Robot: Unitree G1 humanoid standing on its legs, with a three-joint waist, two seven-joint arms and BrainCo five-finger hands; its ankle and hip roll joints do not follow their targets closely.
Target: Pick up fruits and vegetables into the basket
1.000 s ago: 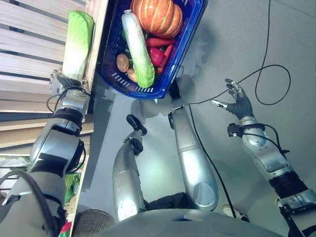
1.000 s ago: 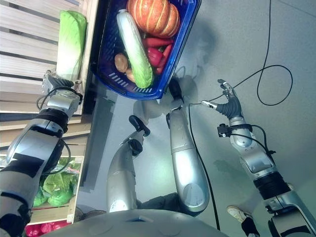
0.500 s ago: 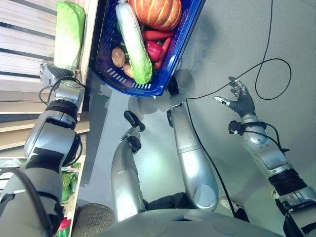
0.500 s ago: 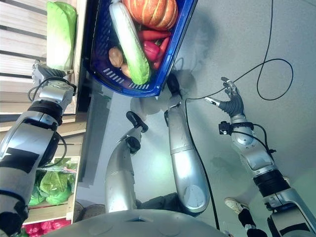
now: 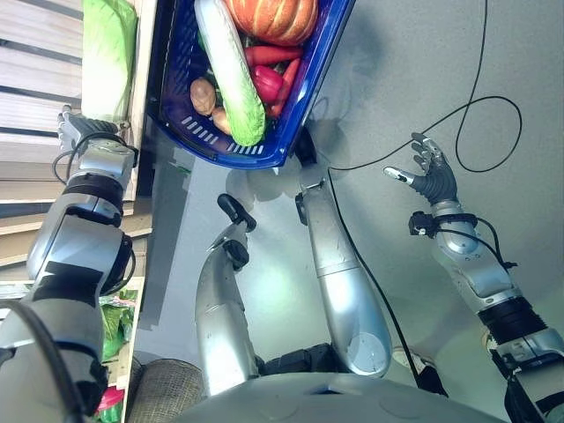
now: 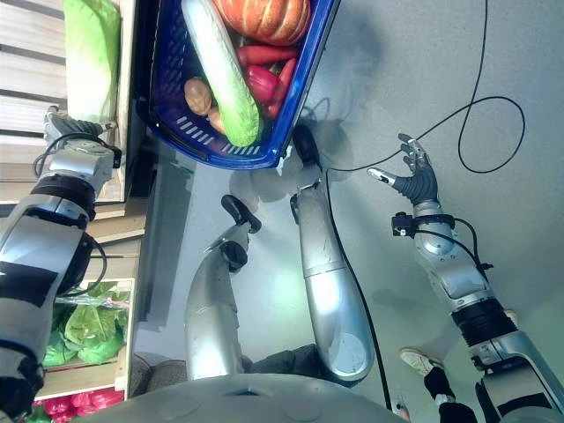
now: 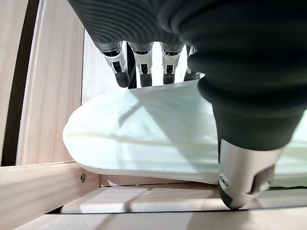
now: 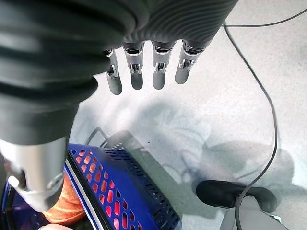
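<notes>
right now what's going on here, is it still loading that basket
The robot's left hand is open round a pale green napa cabbage lying on the slatted wooden shelf, fingers over its top and thumb below. The blue plastic basket beside it on the grey floor already holds an orange pumpkin, another long cabbage, red peppers and potatoes. The right hand hangs open, holding nothing.

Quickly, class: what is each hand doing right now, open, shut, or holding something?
Left hand: fingers over the napa cabbage on the wooden shelf, thumb below; grip cannot be told.
Right hand: open, holding nothing.
</notes>
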